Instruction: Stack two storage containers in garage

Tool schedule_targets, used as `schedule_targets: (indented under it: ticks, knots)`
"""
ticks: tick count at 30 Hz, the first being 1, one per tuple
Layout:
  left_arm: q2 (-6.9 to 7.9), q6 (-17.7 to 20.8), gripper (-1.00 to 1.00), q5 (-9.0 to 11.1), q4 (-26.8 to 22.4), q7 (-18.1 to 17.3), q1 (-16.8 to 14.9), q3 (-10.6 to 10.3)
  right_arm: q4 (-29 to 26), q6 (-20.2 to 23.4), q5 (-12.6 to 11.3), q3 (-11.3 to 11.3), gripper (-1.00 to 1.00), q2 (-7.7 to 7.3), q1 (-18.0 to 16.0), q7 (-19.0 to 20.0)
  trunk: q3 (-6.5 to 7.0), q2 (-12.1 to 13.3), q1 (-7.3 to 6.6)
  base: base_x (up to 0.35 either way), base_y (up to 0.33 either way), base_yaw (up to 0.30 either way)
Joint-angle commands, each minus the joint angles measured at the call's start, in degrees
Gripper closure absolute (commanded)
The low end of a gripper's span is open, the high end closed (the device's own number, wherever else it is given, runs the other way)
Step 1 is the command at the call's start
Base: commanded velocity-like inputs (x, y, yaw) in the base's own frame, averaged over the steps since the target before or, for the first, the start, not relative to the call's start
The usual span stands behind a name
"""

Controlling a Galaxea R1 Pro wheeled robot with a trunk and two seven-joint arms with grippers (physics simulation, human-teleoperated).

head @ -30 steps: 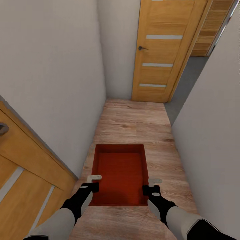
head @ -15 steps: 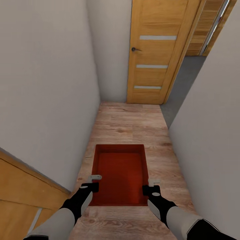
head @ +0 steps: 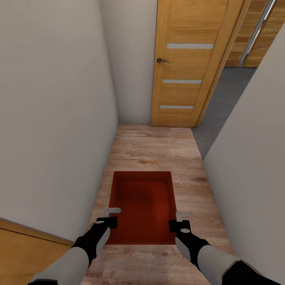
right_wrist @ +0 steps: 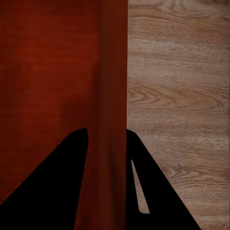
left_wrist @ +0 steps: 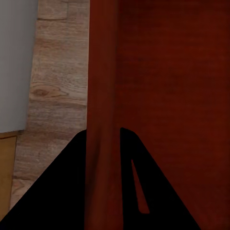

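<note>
You have rolled closer to the door (head: 185, 63); both grippers, left gripper (head: 112, 215) and right gripper (head: 181, 220), stay clamped on the container (head: 143, 206), so the carrying continues.

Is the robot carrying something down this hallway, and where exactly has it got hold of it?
Yes: one red-orange storage container. The left gripper pinches its left side wall and the right gripper its right side wall, both near the end closest to the robot.

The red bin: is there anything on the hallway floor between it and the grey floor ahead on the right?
Nothing visible blocks it. The red bin is carried over bare wood floor; the opening to the grey floor looks free. The wooden door ahead is shut.
</note>
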Motion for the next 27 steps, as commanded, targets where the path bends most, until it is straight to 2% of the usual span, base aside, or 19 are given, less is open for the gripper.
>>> schedule_targets:
  ticks: [1, 15, 27]
  knots:
    - [0.44, 0.44, 1.0, -0.48, -3.44, 0.38, -0.05, 1.18, 2.38, -0.15, -0.68, 1.27, 1.0, -0.04, 0.0, -0.02, -0.06, -0.05, 0.04, 0.322, 0.0, 0.0]
    - [0.43, 0.44, 1.0, -0.48, -3.44, 0.38, -0.05, 1.18, 2.38, -0.15, -0.68, 1.27, 1.0, -0.04, 0.0, -0.02, -0.06, -0.05, 0.04, 0.322, 0.0, -0.003]
    - [0.41, 0.44, 1.0, -0.48, -3.44, 0.38, -0.05, 1.18, 2.38, -0.15, -0.68, 1.27, 1.0, -0.04, 0.0, -0.02, -0.06, -0.05, 0.04, 0.322, 0.0, -0.143]
